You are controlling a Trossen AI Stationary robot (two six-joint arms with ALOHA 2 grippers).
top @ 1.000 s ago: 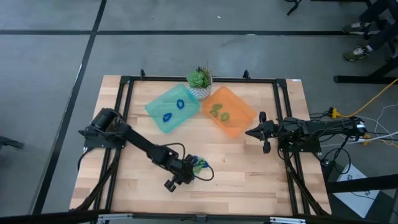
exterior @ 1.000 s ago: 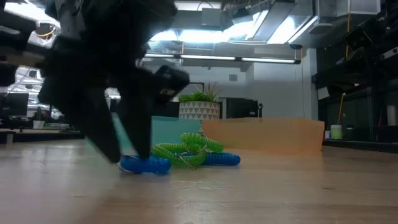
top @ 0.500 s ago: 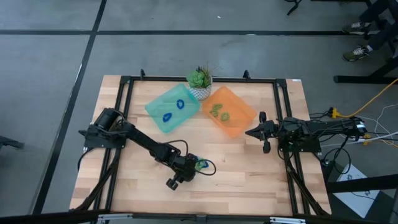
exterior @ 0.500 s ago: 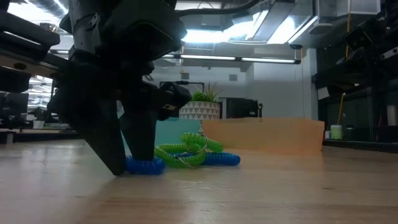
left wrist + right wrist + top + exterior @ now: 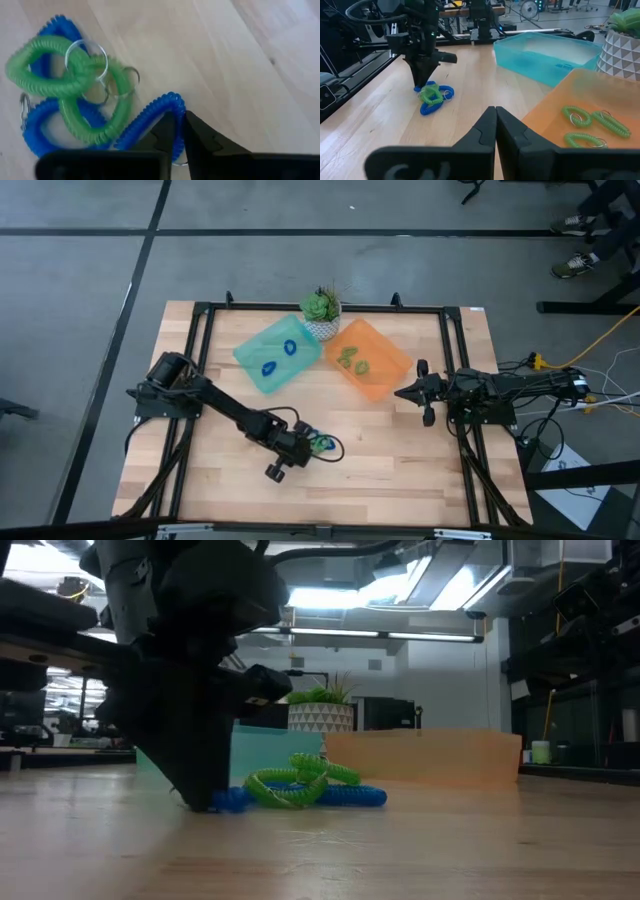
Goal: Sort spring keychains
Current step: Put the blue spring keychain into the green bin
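A tangled pile of blue and green spring keychains (image 5: 320, 444) (image 5: 300, 785) (image 5: 75, 95) lies on the wooden table, near its middle. My left gripper (image 5: 304, 447) (image 5: 203, 802) (image 5: 179, 120) stands over the pile's left end, shut on a blue coil. A teal tray (image 5: 262, 345) holds two blue keychains (image 5: 280, 357). An orange tray (image 5: 385, 365) holds green keychains (image 5: 352, 360) (image 5: 592, 122). My right gripper (image 5: 400, 393) (image 5: 495, 112) waits shut beside the orange tray, touching nothing. My left gripper pinches the end of a blue spring keychain (image 5: 162, 107) between its two fingertips (image 5: 169, 125). The fingers come from above, pointing down (image 5: 205, 795). The coil still lies on the table, tangled with the green ones. The fingers hide the exact point of contact.
A green potted plant (image 5: 322, 308) in a white patterned pot stands at the far edge between the two trays. A black frame (image 5: 200, 340) runs around the tabletop. Bare wood (image 5: 400, 470) lies near and right of the pile.
My left gripper's fingers, spread on either side of the blue coil's end a second ago, have shut on it and come together into one point on the table. The blue coil's left end now shows shorter beside the fingers. The rest of the pile has stayed put.
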